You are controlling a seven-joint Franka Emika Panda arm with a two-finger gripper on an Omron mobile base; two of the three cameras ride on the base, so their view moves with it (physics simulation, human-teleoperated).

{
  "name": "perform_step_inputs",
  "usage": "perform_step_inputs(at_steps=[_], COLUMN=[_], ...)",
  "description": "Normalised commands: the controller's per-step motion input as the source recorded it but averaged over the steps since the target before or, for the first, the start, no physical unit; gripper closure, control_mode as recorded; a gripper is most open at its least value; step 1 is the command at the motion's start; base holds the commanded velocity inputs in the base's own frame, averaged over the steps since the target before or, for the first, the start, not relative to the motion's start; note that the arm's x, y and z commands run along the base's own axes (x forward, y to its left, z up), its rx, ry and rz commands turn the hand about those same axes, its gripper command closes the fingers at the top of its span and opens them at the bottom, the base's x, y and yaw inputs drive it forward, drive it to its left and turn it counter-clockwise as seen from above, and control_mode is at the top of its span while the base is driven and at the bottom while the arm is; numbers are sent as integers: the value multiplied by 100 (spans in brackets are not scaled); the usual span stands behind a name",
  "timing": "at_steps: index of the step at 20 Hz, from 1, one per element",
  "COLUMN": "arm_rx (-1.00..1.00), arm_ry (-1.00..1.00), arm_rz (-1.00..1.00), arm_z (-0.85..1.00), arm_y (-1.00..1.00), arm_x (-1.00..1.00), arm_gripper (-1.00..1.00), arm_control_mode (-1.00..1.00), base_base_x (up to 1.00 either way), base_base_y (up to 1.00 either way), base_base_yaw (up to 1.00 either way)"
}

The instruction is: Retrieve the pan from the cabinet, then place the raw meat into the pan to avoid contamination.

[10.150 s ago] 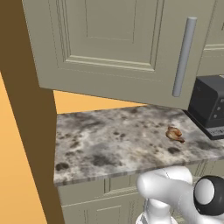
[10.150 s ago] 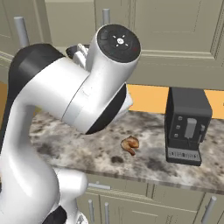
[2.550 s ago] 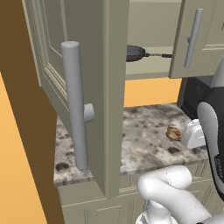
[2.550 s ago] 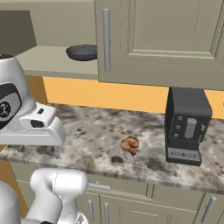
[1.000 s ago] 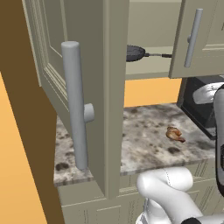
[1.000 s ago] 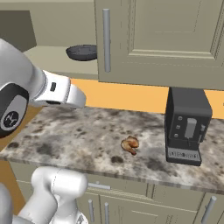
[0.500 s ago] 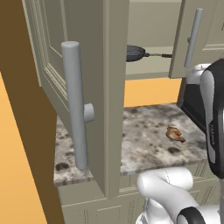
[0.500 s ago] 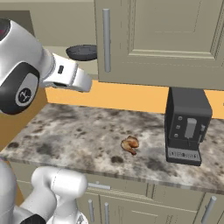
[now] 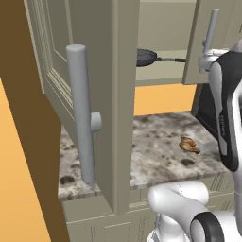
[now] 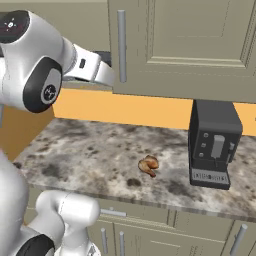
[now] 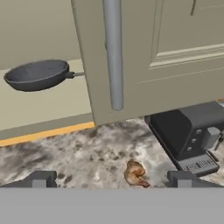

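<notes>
The pan point(image 11: 37, 75) sits on the open shelf point(image 11: 43, 109) of the cabinet point(image 11: 166, 52), up and to the left of the tool point(image 11: 111, 178) in the hand view, its rim level and its thin handle running toward the edge of the closed door, where it passes out of sight. From the left base view the pan point(image 9: 145, 57) shows between the swung-open door point(image 9: 94, 94) in the foreground and the closed door point(image 9: 208, 42) with its bar handle, resting on the same shelf, well apart from the tool. The tool's two dark fingertips point(image 11: 40, 178) stand wide apart with nothing between them. Just ahead of the tool and slightly to the right, the raw meat point(image 11: 135, 173) lies on the speckled table point(image 11: 65, 153), lower than the pan and clear of it; the base views show the raw meat point(image 10: 149, 165) on a bare stretch of the table point(image 10: 80, 155). Farther right of the tool stands a black box-shaped appliance point(image 11: 188, 131), near the meat but not touching it, under the closed cabinet door. A long grey bar handle point(image 11: 113, 52) hangs on that door straight above the tool. In the right base view the arm point(image 10: 45, 60) reaches up toward the cabinet opening.
</notes>
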Motion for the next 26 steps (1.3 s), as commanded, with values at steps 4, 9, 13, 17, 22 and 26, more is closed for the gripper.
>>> perform_step_inputs(at_steps=[4,9,13,17,22,26], arm_rx=[6,1,-3,-3,-4,-3], arm_ry=[-8,-1,0,2,0,0], arm_rz=[12,12,5,5,3,2], arm_z=[9,10,3,7,5,0], arm_y=[-42,-6,1,-3,-2,-11], arm_x=[43,53,65,66,49,39], arm_gripper=[-100,-100,-100,-100,-100,-100], arm_control_mode=[-100,-100,-100,-100,-100,-100], base_base_x=[0,0,0,0,0,0], base_base_y=[0,0,0,0,0,0], base_base_yaw=[0,0,0,0,0,0])
